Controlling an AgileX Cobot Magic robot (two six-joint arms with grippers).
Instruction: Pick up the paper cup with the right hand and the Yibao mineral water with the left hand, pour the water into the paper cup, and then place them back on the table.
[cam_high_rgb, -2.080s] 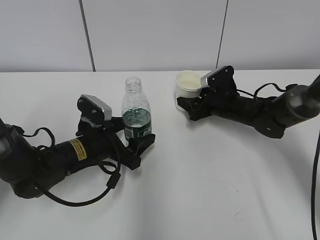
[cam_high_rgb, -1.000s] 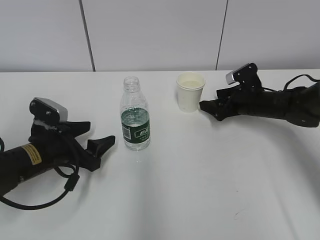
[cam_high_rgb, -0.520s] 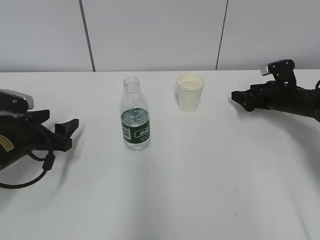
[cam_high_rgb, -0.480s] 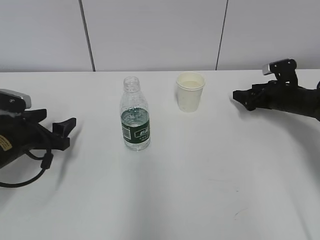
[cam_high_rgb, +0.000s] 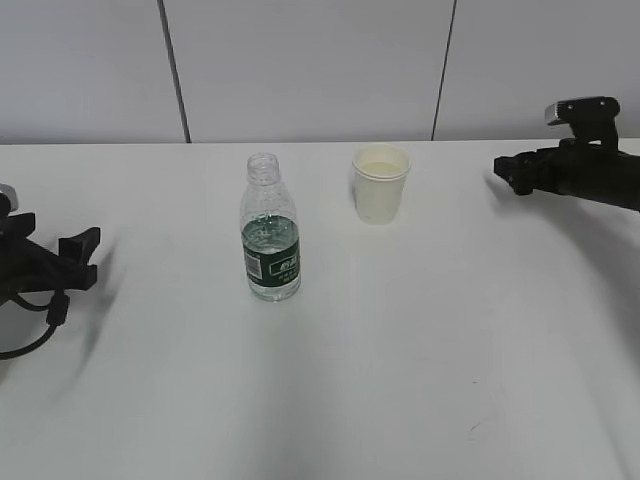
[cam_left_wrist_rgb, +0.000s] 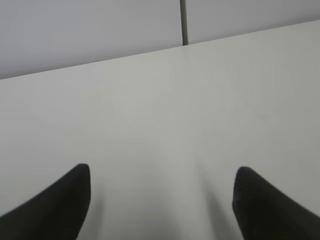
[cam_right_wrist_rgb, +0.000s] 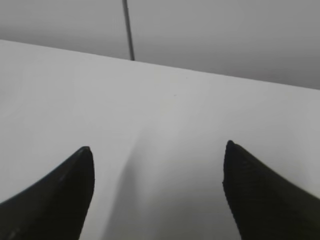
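Both items set down, arms drawn off to the side edges of the table.

The paper cup (cam_high_rgb: 381, 184) stands upright near the far edge of the table (cam_high_rgb: 400, 380), about mid-width; the Yibao mineral water (cam_high_rgb: 270, 230) stands upright just left of it and a little nearer, apart from the cup, uncapped, water low in it. The left hand (cam_high_rgb: 75, 258) sits at the left edge and the right hand (cam_high_rgb: 515, 173) at the right edge toward the far corner, each with jaws spread and empty; both wrist views show only bare tabletop between parted fingers. Judged: the place-back step looks done, and nothing seems left but parking the arms. Against two seconds ago, when each gripper flanked its item, both have released and retreated outward; bottle and cup are unmoved since a second ago.
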